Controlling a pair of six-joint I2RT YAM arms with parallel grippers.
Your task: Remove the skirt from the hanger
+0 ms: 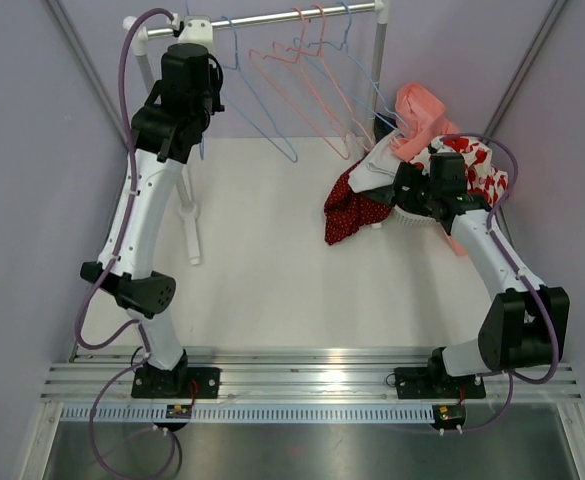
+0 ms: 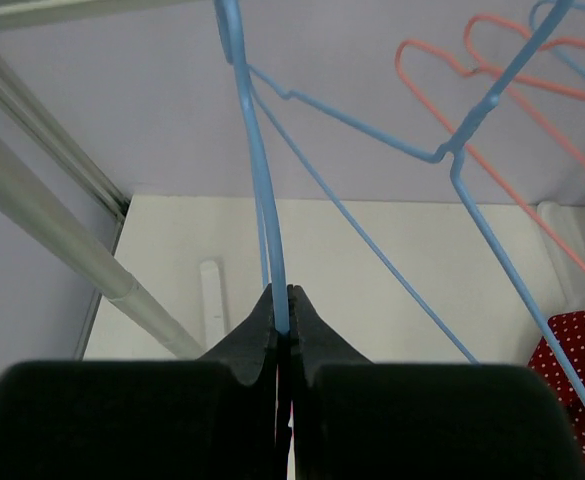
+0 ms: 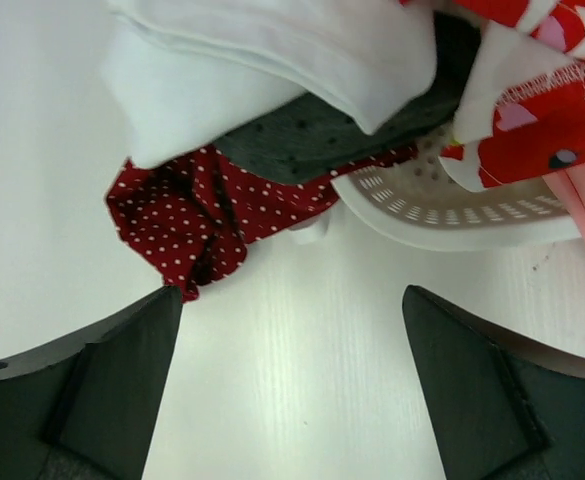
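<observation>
The skirt (image 1: 347,212) is dark red with white dots. It lies crumpled on the table against the white basket (image 1: 412,218), with no hanger showing in it. It also shows in the right wrist view (image 3: 187,215) and at the right edge of the left wrist view (image 2: 572,350). My right gripper (image 3: 292,295) is open and empty, well above the table at the basket's front edge, near the skirt (image 1: 390,200). My left gripper (image 2: 284,300) is shut on the wire of a bare blue hanger (image 2: 262,190), up by the rail (image 1: 212,85).
The rack rail (image 1: 272,18) carries pink hangers (image 1: 302,70) and another blue hanger (image 1: 357,80), all bare. The rack foot (image 1: 190,220) lies on the table at left. The basket (image 3: 452,215) holds white cloth (image 3: 272,50), red floral cloth (image 3: 542,110) and pink cloth (image 1: 419,105).
</observation>
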